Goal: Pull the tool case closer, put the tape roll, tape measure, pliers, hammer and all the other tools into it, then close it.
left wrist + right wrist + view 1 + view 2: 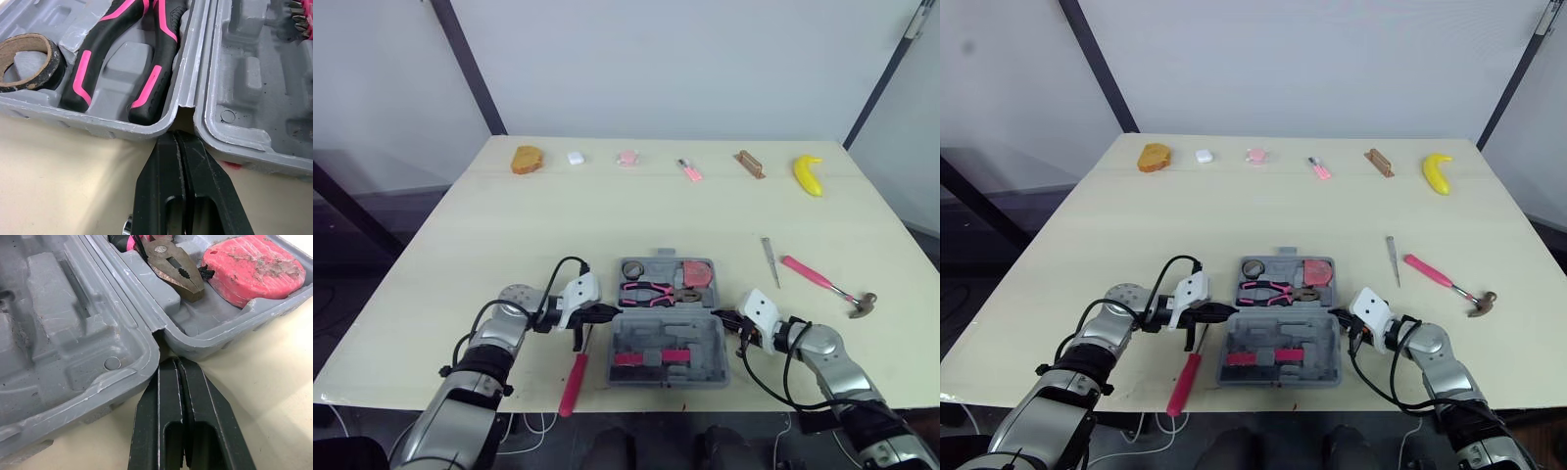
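The grey tool case (719, 354) lies open near the table's front edge. Its far half holds a tape roll (633, 268), pink-and-black pliers (651, 292) and a pink tape measure (697, 272). My left gripper (607, 313) is shut, its tips at the hinge notch on the case's left side (188, 105). My right gripper (724, 318) is shut at the hinge on the right side (156, 328). A pink-handled hammer (827, 284) lies to the right of the case. A pink-handled screwdriver (573, 382) lies by the case's left front. A thin metal tool (769, 260) rests near the hammer.
Along the far edge of the table (489, 245) sit a piece of bread (527, 160), a small white item (576, 157), two small pink items (626, 158) (690, 170), a brown block (750, 164) and a banana (808, 174).
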`<state>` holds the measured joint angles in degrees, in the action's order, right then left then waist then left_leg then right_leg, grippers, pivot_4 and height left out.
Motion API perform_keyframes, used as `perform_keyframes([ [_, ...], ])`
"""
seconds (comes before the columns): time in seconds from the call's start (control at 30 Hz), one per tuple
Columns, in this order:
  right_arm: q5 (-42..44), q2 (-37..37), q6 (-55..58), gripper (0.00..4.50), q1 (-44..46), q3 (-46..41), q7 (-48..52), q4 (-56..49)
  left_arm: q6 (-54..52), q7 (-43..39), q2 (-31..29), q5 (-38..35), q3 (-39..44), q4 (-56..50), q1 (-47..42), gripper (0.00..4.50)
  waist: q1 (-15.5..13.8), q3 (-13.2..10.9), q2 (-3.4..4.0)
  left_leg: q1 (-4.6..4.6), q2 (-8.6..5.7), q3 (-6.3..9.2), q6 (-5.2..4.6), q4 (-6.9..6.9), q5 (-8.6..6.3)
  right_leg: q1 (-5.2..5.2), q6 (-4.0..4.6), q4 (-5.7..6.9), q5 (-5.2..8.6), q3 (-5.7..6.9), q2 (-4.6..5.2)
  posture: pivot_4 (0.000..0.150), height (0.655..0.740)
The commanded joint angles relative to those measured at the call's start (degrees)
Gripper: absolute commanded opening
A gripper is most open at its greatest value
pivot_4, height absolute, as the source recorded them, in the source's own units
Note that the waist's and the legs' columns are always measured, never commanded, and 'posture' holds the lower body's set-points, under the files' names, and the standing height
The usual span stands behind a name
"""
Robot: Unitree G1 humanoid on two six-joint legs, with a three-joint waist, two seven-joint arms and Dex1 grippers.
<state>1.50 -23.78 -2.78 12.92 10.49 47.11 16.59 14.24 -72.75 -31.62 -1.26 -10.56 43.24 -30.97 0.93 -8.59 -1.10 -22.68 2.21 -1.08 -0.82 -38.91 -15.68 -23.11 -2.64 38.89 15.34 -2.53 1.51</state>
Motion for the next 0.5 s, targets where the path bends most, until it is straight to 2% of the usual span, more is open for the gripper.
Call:
perform_keyframes([
  [0.03,0.2,1.2,-1.5,0.03,1.0,0.7,-0.2,-1.5,-0.3,0.1,0.6,0.4,-0.7,-1.5,0.4,0.0,0.0,0.0,0.0,0.0,0.0,0.0,0.0,0.0,0.0,0.0,0.0,0.0,0.0,0.0,0.0,0.15,0.74],
  [0.5,-0.1,1.6,-2.2,0.03,1.8,0.4,0.0,-0.4,0.1,0.0,0.7,0.7,-0.9,-0.8,0.1,0.0,0.0,0.0,0.0,0.0,0.0,0.0,0.0,0.0,0.0,0.0,0.0,0.0,0.0,0.0,0.0,0.15,0.74],
])
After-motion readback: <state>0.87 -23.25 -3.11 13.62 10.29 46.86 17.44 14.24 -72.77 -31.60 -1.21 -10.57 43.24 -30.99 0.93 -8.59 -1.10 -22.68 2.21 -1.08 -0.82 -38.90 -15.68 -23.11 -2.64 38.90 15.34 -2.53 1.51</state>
